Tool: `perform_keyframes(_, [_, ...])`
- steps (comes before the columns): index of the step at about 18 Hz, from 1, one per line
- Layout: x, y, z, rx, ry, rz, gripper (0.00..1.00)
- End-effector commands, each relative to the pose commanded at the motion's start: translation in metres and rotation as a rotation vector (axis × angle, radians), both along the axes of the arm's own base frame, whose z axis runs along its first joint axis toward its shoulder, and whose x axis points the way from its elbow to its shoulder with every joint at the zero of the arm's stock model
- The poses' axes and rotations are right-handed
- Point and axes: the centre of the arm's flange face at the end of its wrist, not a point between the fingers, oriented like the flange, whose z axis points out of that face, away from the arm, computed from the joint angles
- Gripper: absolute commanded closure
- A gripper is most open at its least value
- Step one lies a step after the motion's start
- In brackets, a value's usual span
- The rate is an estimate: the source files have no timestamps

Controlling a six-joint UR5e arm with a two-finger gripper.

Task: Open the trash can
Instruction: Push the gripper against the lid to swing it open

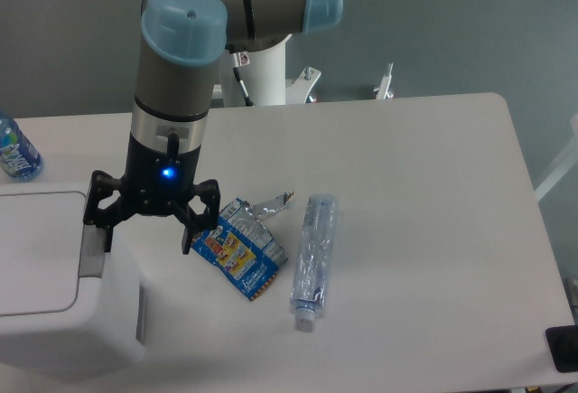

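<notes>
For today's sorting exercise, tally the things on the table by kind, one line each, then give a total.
Trash can: 1
Plastic bottles: 2 (crushed clear bottle, blue-labelled bottle at the left edge)
Snack wrapper: 1
Total: 4

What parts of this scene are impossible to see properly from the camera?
- Trash can: its left and front run off the frame's edges.
- Blue-labelled bottle: cut off by the left edge.
- Black object: clipped at the lower right corner, unidentifiable.
- Snack wrapper: print too small to read.
</notes>
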Motion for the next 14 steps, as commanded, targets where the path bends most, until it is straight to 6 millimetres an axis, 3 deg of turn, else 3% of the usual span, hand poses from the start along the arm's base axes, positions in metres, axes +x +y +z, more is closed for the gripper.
perform_keyframes(14, [0.0067, 0.0039, -0.0036, -0.005, -0.004, -0.012, 0.0])
